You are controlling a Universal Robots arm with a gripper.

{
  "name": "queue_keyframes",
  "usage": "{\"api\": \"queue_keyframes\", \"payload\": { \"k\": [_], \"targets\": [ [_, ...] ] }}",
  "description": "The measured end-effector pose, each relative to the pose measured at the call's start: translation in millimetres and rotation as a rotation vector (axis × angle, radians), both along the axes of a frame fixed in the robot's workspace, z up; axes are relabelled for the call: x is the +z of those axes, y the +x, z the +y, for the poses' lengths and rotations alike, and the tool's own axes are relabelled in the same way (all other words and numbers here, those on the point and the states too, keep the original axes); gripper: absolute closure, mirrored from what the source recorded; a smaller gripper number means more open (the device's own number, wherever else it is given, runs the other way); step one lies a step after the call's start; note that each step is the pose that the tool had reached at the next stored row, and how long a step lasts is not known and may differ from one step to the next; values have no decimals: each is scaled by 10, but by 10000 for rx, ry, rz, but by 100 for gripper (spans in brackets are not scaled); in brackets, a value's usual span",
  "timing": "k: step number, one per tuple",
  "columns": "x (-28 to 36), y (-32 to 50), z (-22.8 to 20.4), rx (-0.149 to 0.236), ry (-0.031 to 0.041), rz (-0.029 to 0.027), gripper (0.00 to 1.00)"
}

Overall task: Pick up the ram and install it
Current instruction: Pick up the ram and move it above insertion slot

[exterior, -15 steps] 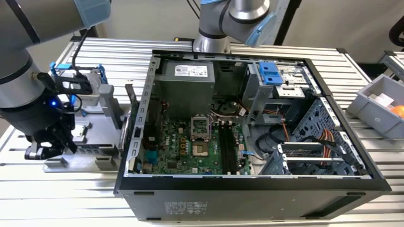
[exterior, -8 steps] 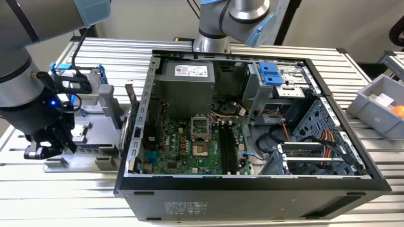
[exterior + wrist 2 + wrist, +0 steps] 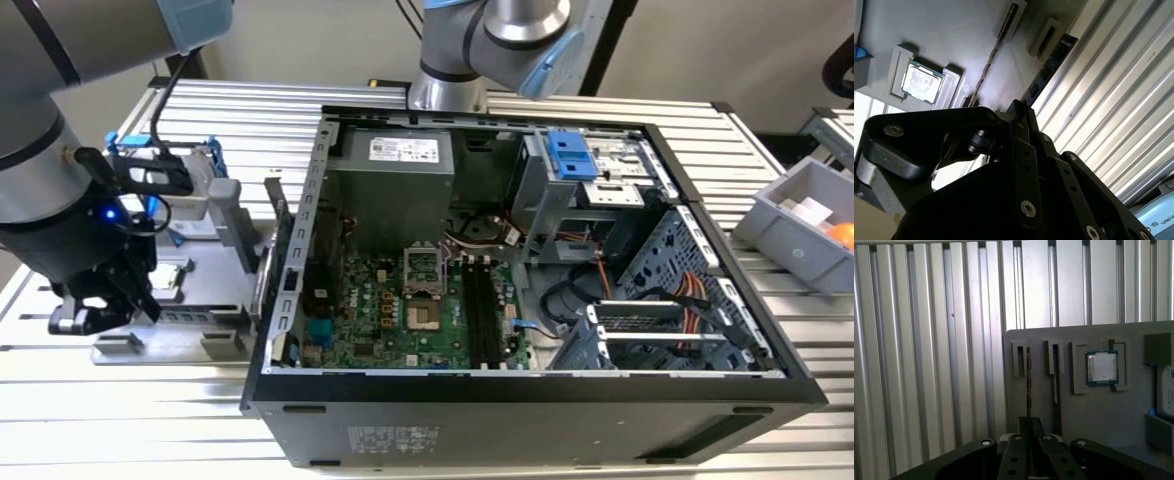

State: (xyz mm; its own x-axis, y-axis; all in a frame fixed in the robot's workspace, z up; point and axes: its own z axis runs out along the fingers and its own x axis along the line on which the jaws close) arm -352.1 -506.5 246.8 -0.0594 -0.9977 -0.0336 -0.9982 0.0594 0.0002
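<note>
The ram (image 3: pixel 1028 385) is a thin dark stick held on edge above the grey holder tray (image 3: pixel 1079 415), out of its slot; it is the stick farthest from the processor chip. In the second wrist view the ram (image 3: pixel 1050 64) shows its dark side. My gripper (image 3: pixel 1029 424) sits over its middle, with both fingers pressed close against it, shut on the ram. The gripper (image 3: pixel 1019 107) tips meet at about the stick's middle. In the exterior view the gripper (image 3: pixel 80 318) hangs low over the tray (image 3: pixel 200 310), at that view's left of the open computer case (image 3: pixel 534 390).
A second stick (image 3: pixel 1055 375) stands in the neighbouring slot. A square silver processor chip (image 3: pixel 1102 368) lies in a pocket beside it. A blue-framed drive (image 3: pixel 180 180) stands at the tray's back. The motherboard's long black slots (image 3: pixel 487 310) lie inside the case. A grey bin (image 3: pixel 801 230) sits at the exterior view's right.
</note>
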Motion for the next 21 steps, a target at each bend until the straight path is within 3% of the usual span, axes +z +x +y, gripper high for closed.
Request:
{"api": "queue_keyframes", "payload": {
  "k": [21],
  "targets": [
    [95, 0, 0, -4, 0, 1, 100]
  ]
}}
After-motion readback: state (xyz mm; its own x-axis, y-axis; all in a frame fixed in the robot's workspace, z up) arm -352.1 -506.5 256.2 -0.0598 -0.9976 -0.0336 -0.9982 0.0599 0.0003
